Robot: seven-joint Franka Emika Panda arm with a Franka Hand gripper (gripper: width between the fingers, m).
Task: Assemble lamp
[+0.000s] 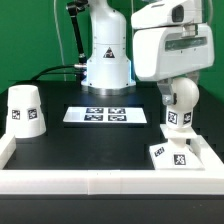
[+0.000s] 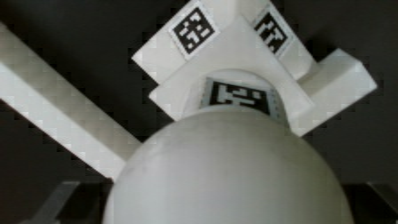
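My gripper (image 1: 180,93) is shut on the round white bulb (image 1: 181,97), with the bulb's tagged stem (image 1: 177,119) pointing down. The bulb hangs just above the slope-sided square base (image 1: 175,157), which lies near the exterior view's right front corner. In the wrist view the bulb (image 2: 222,165) fills the space between the dark fingers (image 2: 71,200), its stem tag (image 2: 238,95) sits over the tagged base (image 2: 222,30), and my gripper (image 2: 217,205) is mostly hidden. I cannot tell if stem and base touch. The tapered shade (image 1: 26,108) stands apart at the exterior view's left.
The marker board (image 1: 104,115) lies flat at mid-table, in front of the robot's pedestal (image 1: 108,65). A white raised rim (image 1: 100,183) borders the table's front and right, and its corner bars (image 2: 54,90) flank the base.
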